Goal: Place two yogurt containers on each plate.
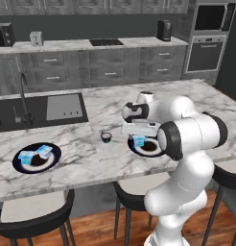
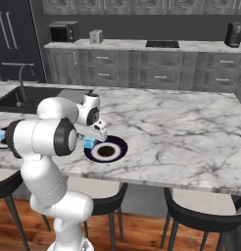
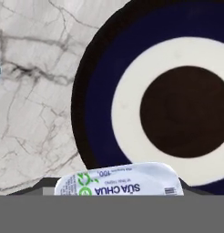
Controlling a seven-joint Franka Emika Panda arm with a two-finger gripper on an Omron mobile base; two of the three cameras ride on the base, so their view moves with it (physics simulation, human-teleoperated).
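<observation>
My gripper (image 1: pixel 138 136) is shut on a light-blue yogurt container (image 1: pixel 138 141), held just above the left rim of the near plate (image 1: pixel 153 150). The hand view looks down on that plate (image 3: pixel 101 68), dark with a white ring and nothing on it, and the held yogurt container's whitish printed lid (image 3: pixel 120 179) sits at the bottom. From the right, the gripper (image 2: pixel 89 139) and its cup (image 2: pixel 87 142) hang over the plate's (image 2: pixel 115 147) left edge. Two yogurt containers (image 1: pixel 26 156) (image 1: pixel 44 150) lie on the far-left plate (image 1: pixel 21 166).
A small dark round cup (image 1: pixel 106 137) stands on the marble island just left of the near plate. The sink and faucet (image 1: pixel 24 103) are behind the left plate. Dark stools (image 1: pixel 134 194) stand under the island's front edge.
</observation>
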